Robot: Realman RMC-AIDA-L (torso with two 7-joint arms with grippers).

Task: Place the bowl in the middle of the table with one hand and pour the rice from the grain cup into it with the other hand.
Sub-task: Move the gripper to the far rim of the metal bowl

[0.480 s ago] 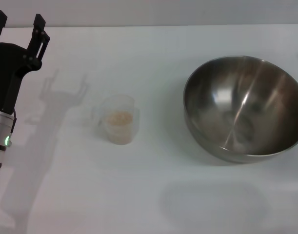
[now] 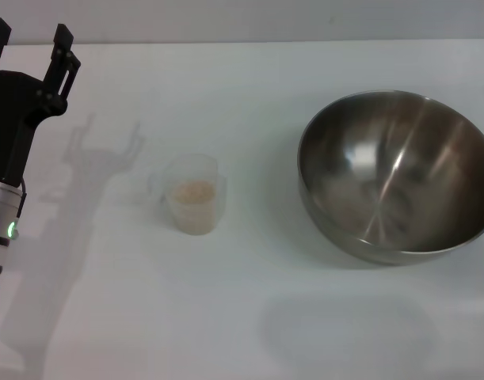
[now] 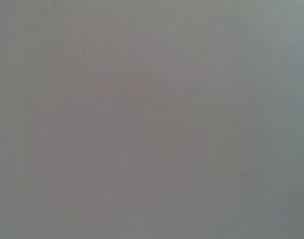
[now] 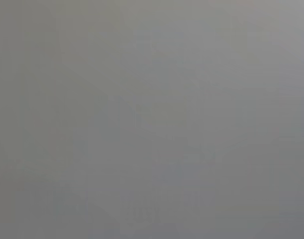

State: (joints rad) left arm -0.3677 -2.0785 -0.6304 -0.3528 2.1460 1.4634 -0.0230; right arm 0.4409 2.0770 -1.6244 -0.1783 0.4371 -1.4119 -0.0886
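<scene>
In the head view the steel bowl (image 2: pixel 396 178) stands on the white table (image 2: pixel 249 317) at the right, empty and upright. The clear grain cup (image 2: pixel 194 194) stands left of the middle, upright, with pale rice (image 2: pixel 193 191) in it. My left gripper (image 2: pixel 32 39) is open and empty at the far left, raised above the table, well left of the cup. My right gripper is out of view. Both wrist views show only plain grey.
The table's far edge (image 2: pixel 249 41) runs across the top of the head view. The left arm's shadow (image 2: pixel 91 182) falls on the table between the arm and the cup.
</scene>
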